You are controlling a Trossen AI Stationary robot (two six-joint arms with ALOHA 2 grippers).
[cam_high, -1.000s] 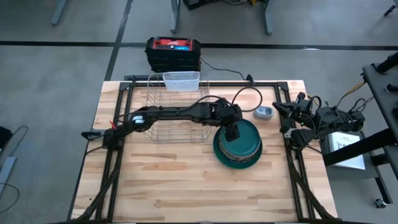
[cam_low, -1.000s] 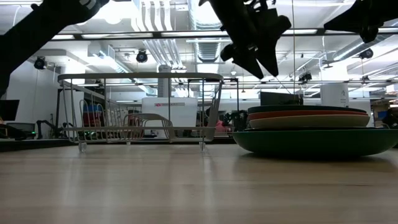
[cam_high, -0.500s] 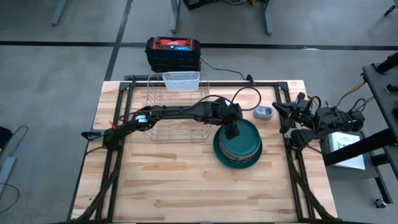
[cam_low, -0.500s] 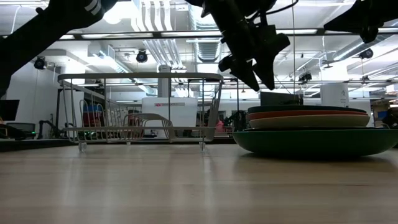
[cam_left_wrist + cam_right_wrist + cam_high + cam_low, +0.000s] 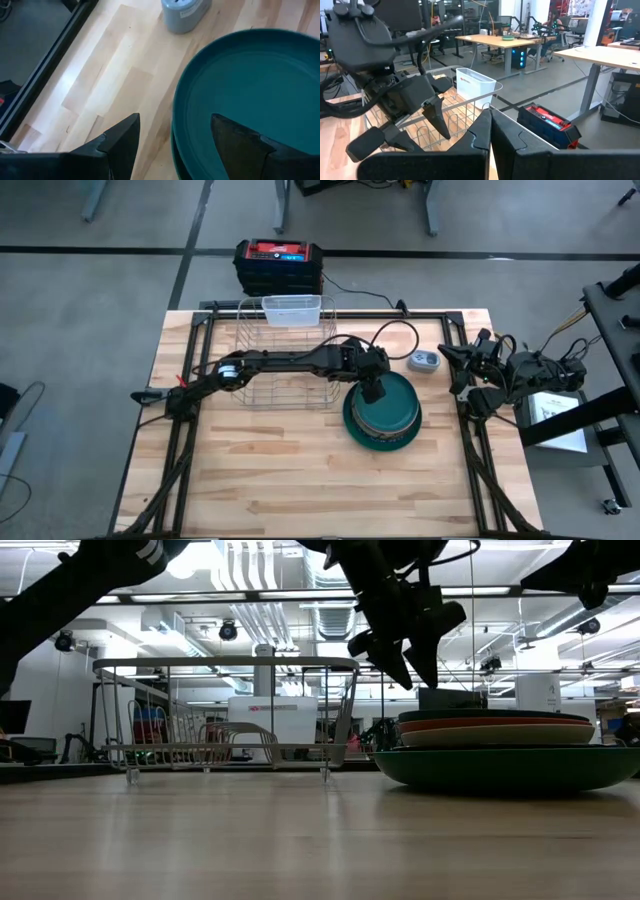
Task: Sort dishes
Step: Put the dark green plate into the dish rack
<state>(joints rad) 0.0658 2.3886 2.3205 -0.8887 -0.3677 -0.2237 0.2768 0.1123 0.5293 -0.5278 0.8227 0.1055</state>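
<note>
My left gripper [image 5: 372, 391] hangs open above the back-left rim of the stacked dishes [image 5: 383, 413], just beside the wire rack [image 5: 285, 355]. My right gripper [image 5: 490, 131] is closed, well apart.

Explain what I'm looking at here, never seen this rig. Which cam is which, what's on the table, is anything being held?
It is a robot with two dark arms at a wooden table. One picture looks straight down from above, one looks level across the table top, and the other two come from cameras on each arm's wrist.

On the table stand a silver wire rack, a stack of dishes with a dark teal plate on top, and a small grey round device.

The left gripper hovers over the near-rack edge of the stack, fingers open on either side of the plate's rim, not touching it. It holds nothing.

The right gripper waits at the table's right edge, fingers shut and empty.
</note>
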